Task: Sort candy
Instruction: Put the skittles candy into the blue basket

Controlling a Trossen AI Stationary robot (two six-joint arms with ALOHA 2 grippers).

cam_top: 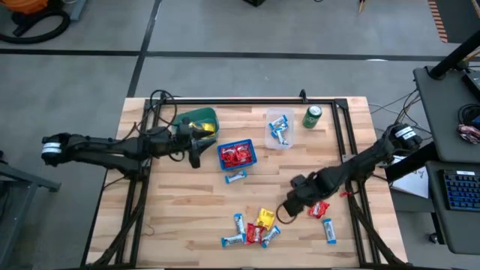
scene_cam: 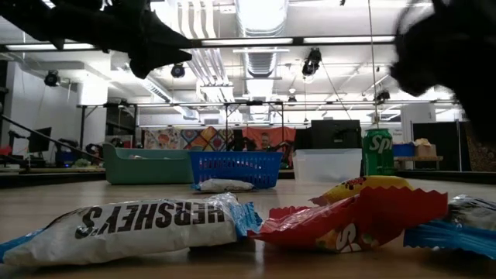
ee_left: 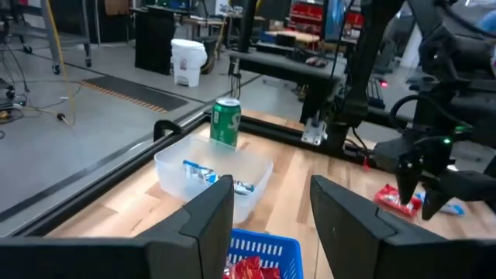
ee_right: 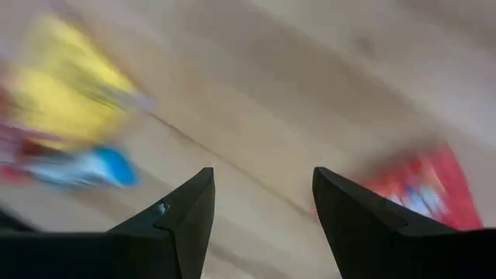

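Candy (cam_top: 251,230) lies in a loose cluster close to the worktop's (cam_top: 180,217) near edge, a little right of the middle: blue-and-white bars, red packets and one yellow packet (cam_top: 265,218), several touching one another. In the low view a white bar (scene_cam: 139,225) and a red packet (scene_cam: 349,221) fill the foreground. Toward the near right corner a single blue-and-white bar (cam_top: 328,230) lies apart from the cluster, with a red packet (cam_top: 318,209) just beyond it.

Right gripper (cam_top: 288,209) hangs low between the cluster and that red packet, its fingers (ee_right: 182,225) half open with nothing between them.

Farther back, near the middle of the worktop, another blue-and-white bar (cam_top: 235,177) lies just in front of the blue basket (cam_top: 237,155), which holds red candy. Left gripper (cam_top: 196,159) is beside that basket on its left, fingers (ee_left: 205,225) apart and empty.

Toward the far edge stand the green basket (cam_top: 196,121), with yellow candy in it, and the clear bin (cam_top: 280,129), holding blue-and-white bars. A green can (cam_top: 312,116) stands just right of the bin.
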